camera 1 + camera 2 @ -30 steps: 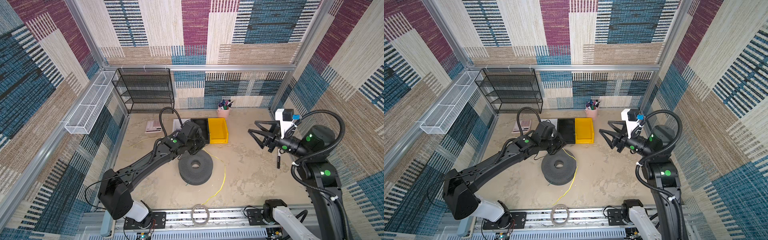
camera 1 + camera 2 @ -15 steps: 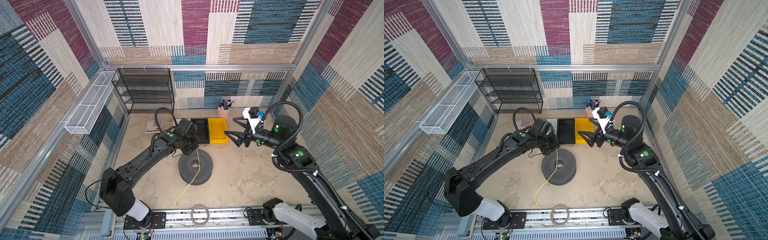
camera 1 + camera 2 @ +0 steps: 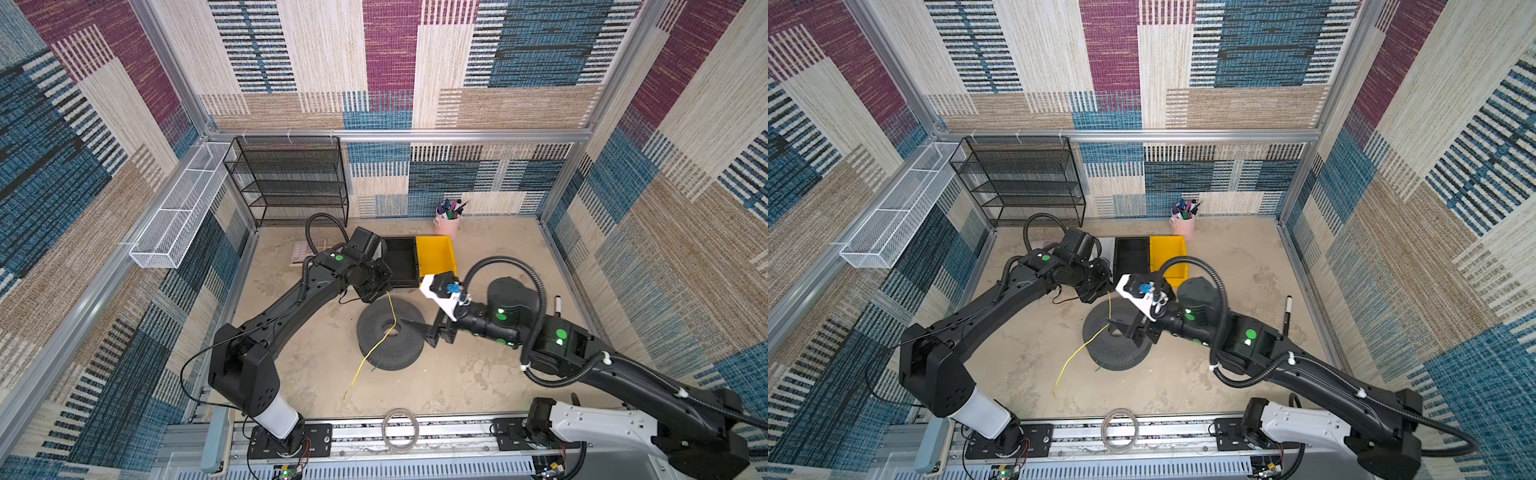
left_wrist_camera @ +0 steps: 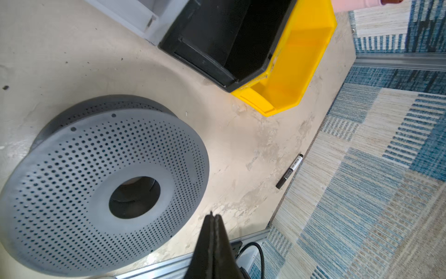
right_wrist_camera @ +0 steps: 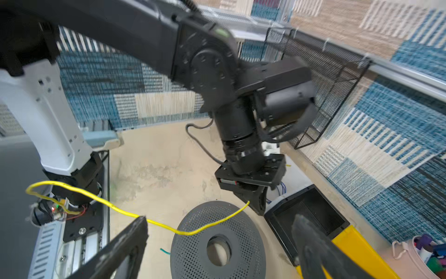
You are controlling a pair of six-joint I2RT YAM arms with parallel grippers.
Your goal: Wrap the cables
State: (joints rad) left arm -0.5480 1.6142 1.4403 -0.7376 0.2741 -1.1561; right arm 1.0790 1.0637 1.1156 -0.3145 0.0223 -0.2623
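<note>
The right arm has swung in from the right side of the cell, and its claw has spread wider on the way. The right gripper (image 3: 415, 330) (image 3: 1121, 326) (image 5: 219, 218) now hangs over the perforated grey spool (image 3: 399, 353) (image 3: 1121, 353) (image 4: 72, 181) (image 5: 241, 229), jaws far apart and holding nothing. In the right wrist view the yellow cable (image 3: 376, 345) (image 3: 1077, 353) (image 5: 120, 210) crosses the gap between them and passes right at the tip of one finger.

The left gripper (image 3: 380, 291) (image 3: 1106, 291) (image 4: 213, 215) (image 5: 255, 205) sits above the spool's far edge, jaws pressed together, with the cable pinched at their tip. From there the cable sticks out through the air above the spool, touching neither spool nor table (image 3: 478, 374), its free end in the air toward the front rail.

Thin loops of blue cable (image 5: 282, 187) show just behind the left gripper. The black bin (image 3: 401, 262) (image 4: 217, 36) and the yellow bin (image 3: 436, 253) (image 4: 301, 60) stand side by side, touching, beyond the spool.
</note>
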